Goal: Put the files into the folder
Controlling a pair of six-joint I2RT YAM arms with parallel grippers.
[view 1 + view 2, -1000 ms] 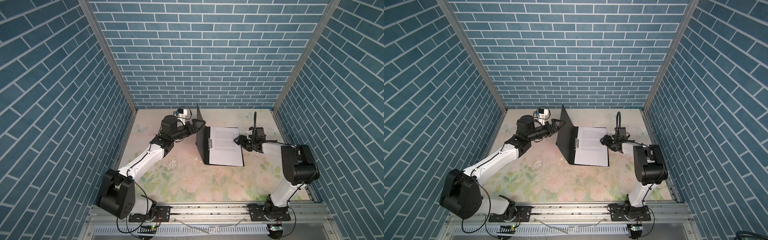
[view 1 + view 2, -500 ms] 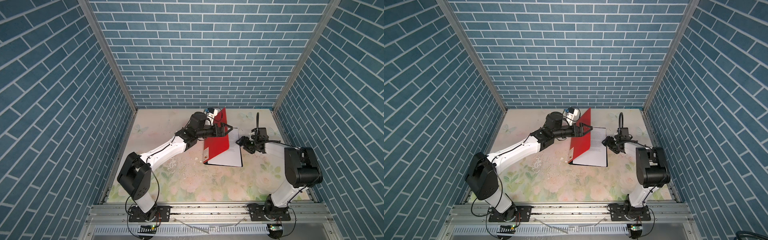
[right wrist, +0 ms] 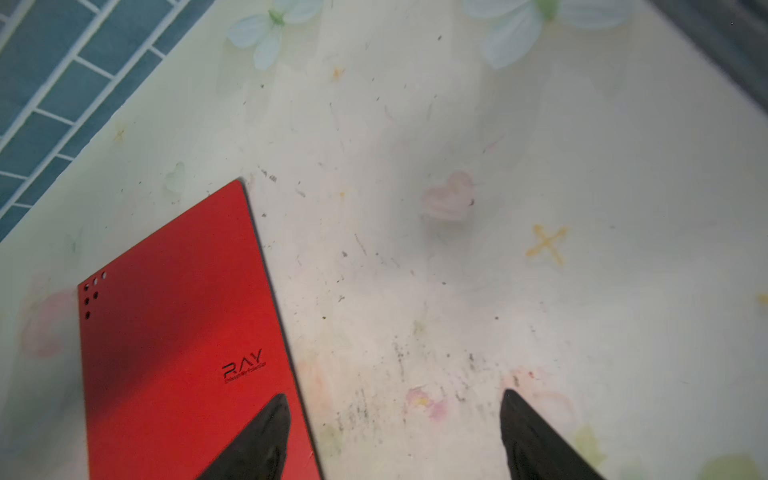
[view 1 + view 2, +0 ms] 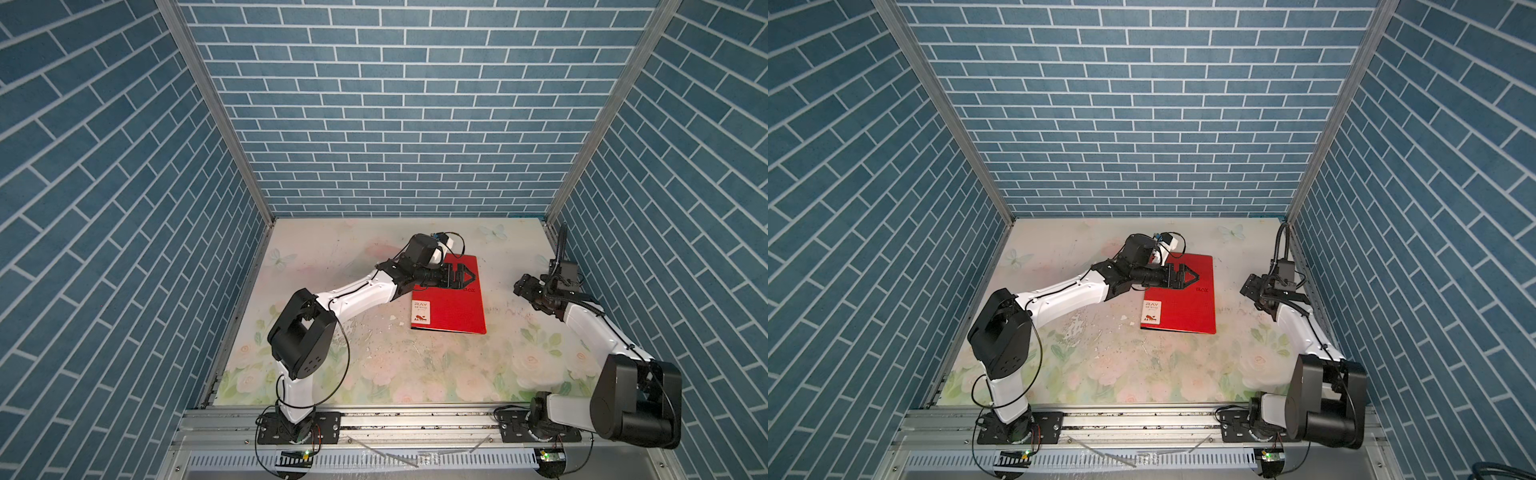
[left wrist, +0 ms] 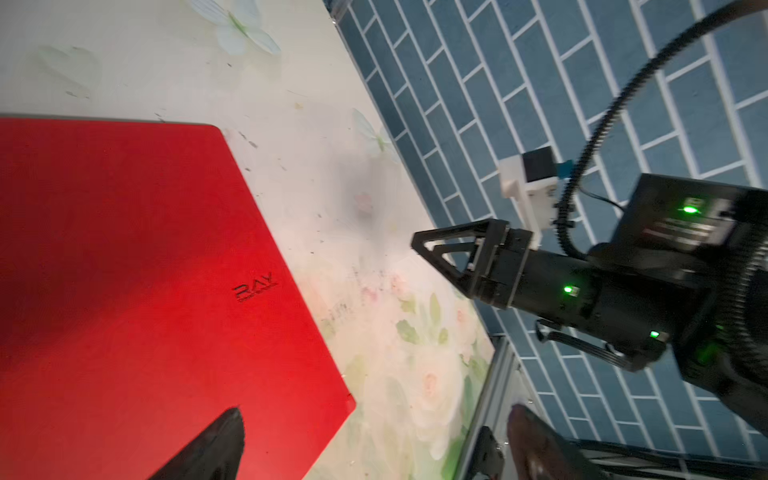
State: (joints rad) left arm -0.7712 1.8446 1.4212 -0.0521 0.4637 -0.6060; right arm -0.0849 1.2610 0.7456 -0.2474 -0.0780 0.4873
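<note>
Closed since the earlier frame, the folder (image 4: 451,305) lies flat, red cover up, on the tabletop (image 4: 374,365) in both top views. The left gripper (image 4: 467,276) is over its far half; the right gripper (image 4: 520,286) stands apart, right of it.
Left wrist: gripper (image 5: 376,411) spread above the folder (image 5: 124,270).
Right wrist: gripper (image 3: 395,395) spread, one finger (image 3: 257,440) before the folder's (image 3: 178,332) edge.
</note>
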